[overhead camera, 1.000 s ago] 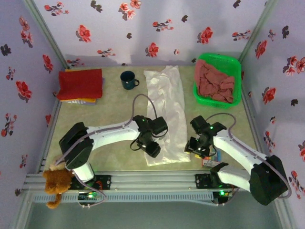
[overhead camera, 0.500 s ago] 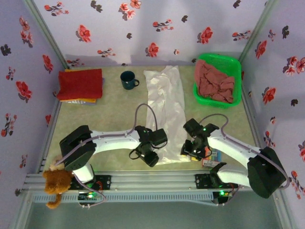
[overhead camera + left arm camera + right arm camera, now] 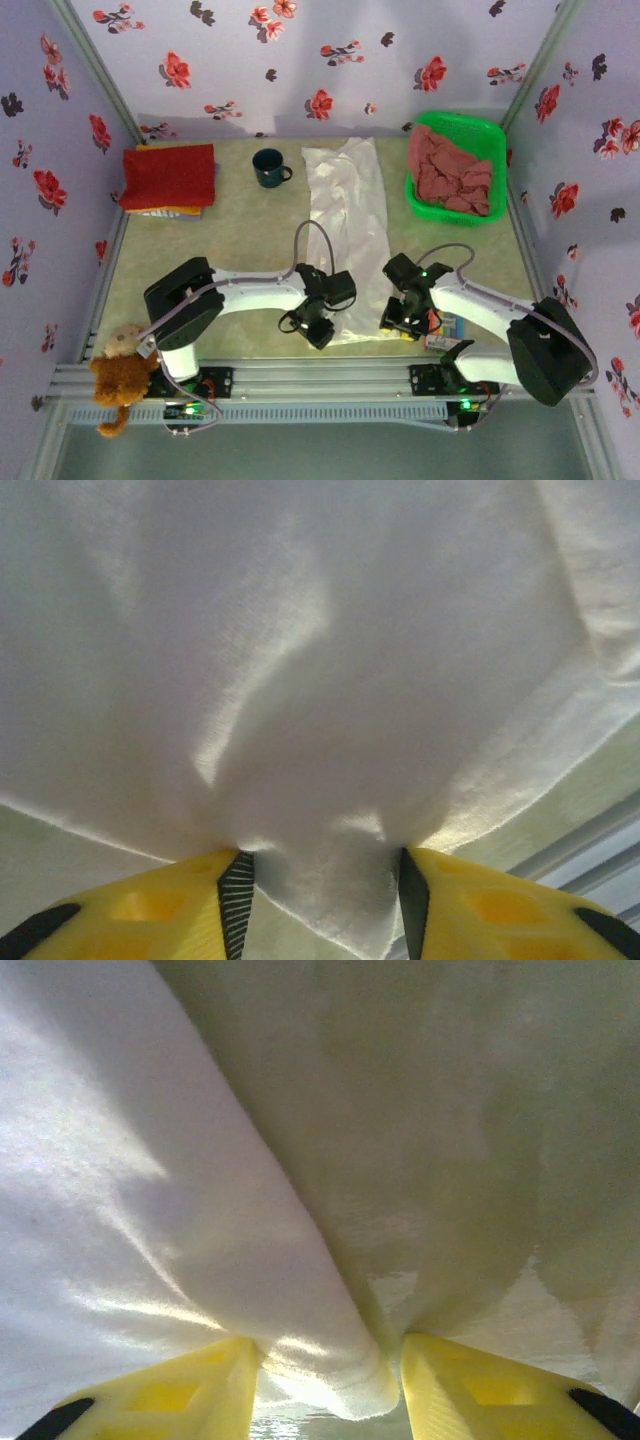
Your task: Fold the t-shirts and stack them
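White shirt (image 3: pixel 348 225) flat on bench (image 3: pixel 230 235), folded into strip, long axis near-far. Left claw (image 3: pixel 320 332) at near-left hem corner, right claw (image 3: pixel 398 318) at near-right corner, so one arm per side, both equally close. Both claws: jaws partly apart, cloth bunched between, can't tell if actually biting tbh. Guessing next move drags near hem toward far end.
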